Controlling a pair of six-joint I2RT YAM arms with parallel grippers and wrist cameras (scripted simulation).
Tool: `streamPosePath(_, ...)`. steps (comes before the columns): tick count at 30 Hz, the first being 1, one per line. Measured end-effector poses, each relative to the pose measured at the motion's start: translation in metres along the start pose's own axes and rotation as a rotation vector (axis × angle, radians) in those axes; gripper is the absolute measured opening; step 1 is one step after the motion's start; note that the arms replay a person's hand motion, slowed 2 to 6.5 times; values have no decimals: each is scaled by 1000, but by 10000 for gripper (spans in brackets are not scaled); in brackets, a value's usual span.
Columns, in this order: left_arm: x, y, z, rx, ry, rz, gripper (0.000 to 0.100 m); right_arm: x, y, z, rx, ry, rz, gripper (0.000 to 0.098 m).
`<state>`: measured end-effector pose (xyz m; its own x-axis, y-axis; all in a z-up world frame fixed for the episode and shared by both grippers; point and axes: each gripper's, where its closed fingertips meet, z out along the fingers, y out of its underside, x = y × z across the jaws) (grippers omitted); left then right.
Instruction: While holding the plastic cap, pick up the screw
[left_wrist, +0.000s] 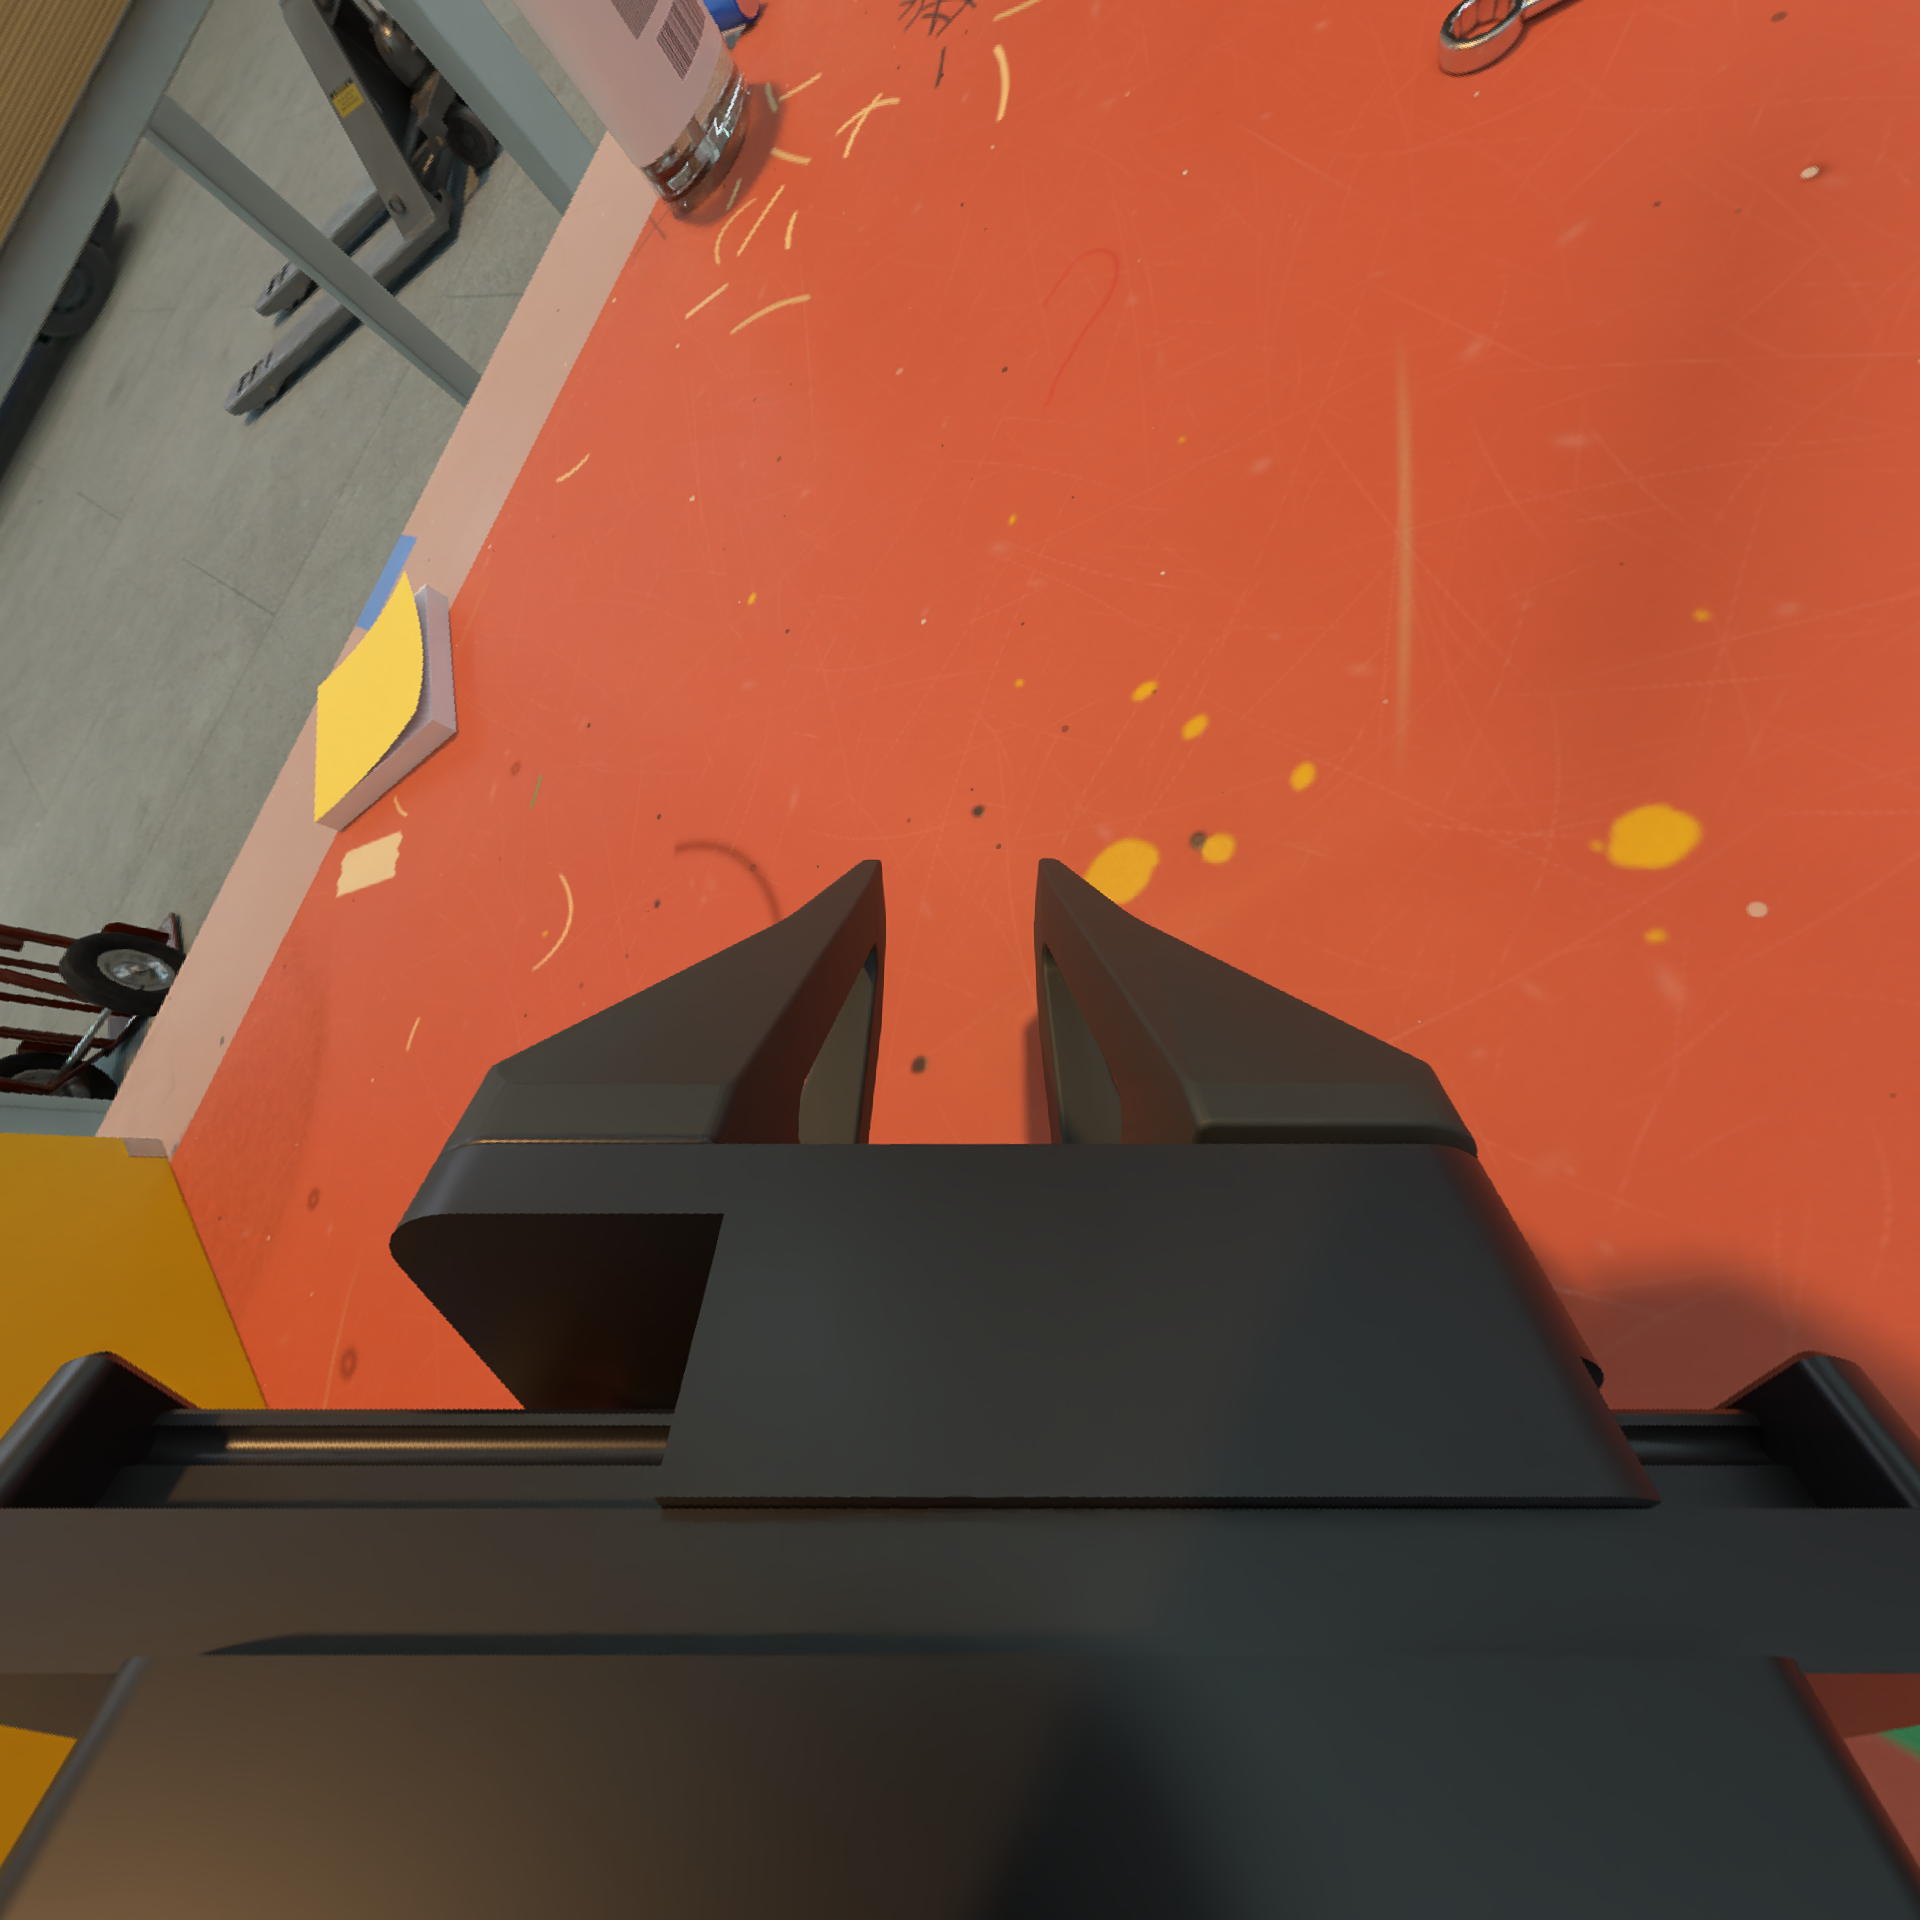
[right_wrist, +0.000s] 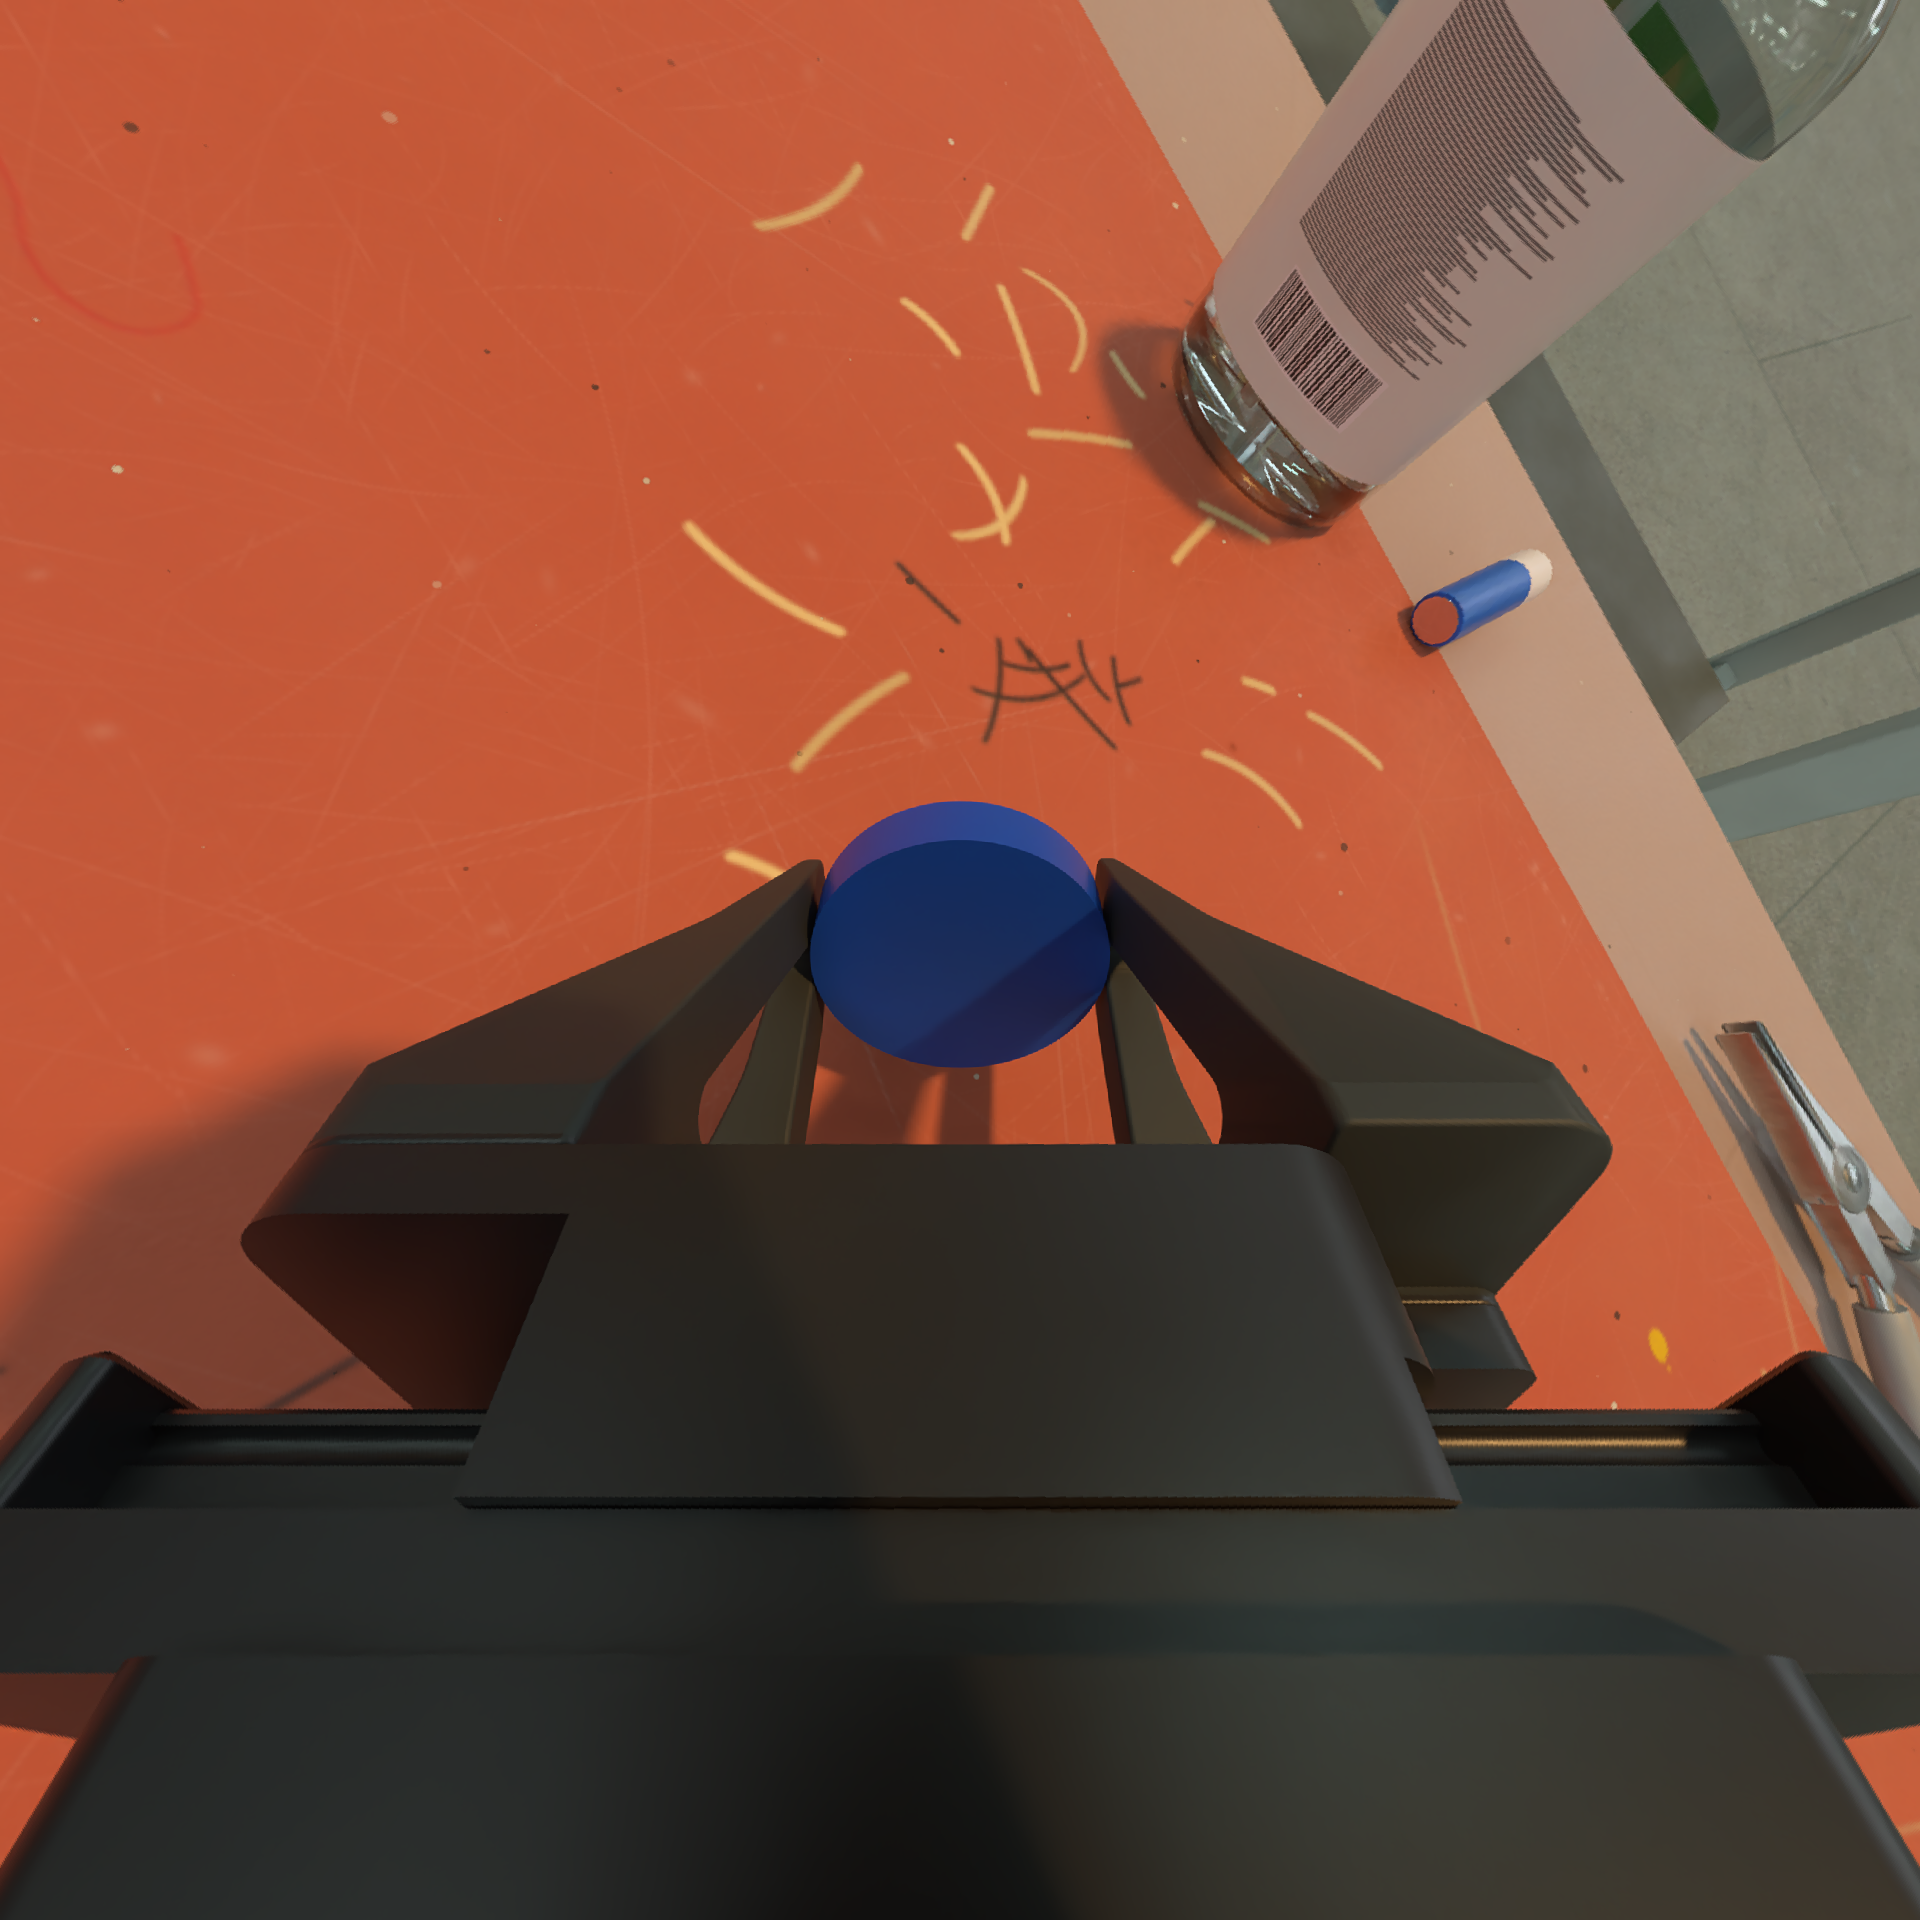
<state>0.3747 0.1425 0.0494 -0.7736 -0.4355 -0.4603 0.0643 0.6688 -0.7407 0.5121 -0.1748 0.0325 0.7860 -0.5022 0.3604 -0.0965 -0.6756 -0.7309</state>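
Note:
My right gripper (right_wrist: 958, 883) is shut on the blue round plastic cap (right_wrist: 958, 935) and holds it at the fingertips, a little above the orange table top (right_wrist: 416, 520). In the left wrist view my left gripper (left_wrist: 958, 873) hangs over the orange table (left_wrist: 1247, 468). Its fingers stand a narrow gap apart with nothing between them. I see no screw in either view.
A clear bottle with a pale label (right_wrist: 1455, 260) stands near the table's edge and also shows in the left wrist view (left_wrist: 686, 94). A blue stick (right_wrist: 1475, 603) and pliers (right_wrist: 1829, 1174) lie by that edge. A wrench (left_wrist: 1486, 31), a yellow note pad (left_wrist: 379, 707) and a yellow box (left_wrist: 94, 1268) show too.

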Motion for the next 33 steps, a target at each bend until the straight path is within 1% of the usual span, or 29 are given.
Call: streamPosePath(33,1,0,1,0,10,-2,244,0,1,0,-7,3,-5,428)
